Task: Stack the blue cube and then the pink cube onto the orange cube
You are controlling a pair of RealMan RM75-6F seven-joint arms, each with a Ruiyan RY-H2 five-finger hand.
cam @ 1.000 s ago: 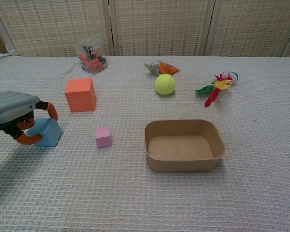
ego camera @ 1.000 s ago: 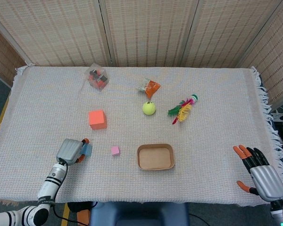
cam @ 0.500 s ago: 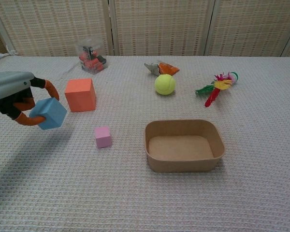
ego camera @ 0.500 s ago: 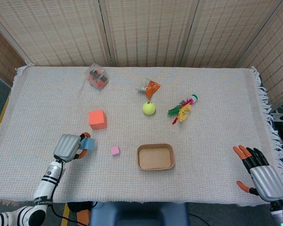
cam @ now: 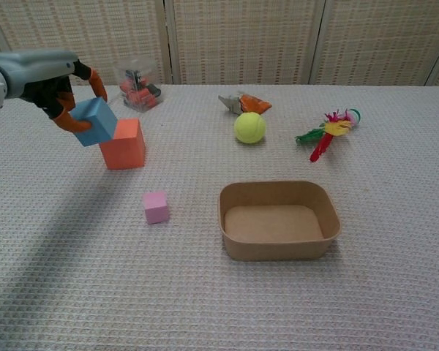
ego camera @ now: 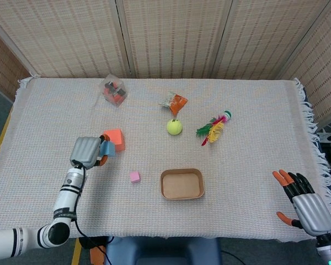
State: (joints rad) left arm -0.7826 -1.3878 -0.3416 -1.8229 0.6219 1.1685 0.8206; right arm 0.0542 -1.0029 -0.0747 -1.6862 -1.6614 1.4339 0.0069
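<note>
My left hand [ego camera: 87, 152] [cam: 55, 79] grips the blue cube [cam: 96, 121] [ego camera: 106, 148] and carries it in the air, tilted, just left of the orange cube [cam: 124, 145] [ego camera: 116, 137] and overlapping its upper left corner. The small pink cube [cam: 156, 207] [ego camera: 134, 176] lies on the cloth in front of the orange cube. My right hand [ego camera: 304, 203] rests open at the table's near right edge, seen only in the head view, far from all cubes.
A brown paper tray [cam: 279, 193] sits right of the pink cube. Farther back lie a yellow tennis ball [cam: 249, 127], a feathered toy [cam: 327, 132], an orange wrapper [cam: 243, 102] and a clear box of small parts [cam: 137, 83].
My left hand has lifted the blue cube off the cloth and carried it up and away toward the orange cube. The right hand has not moved.
</note>
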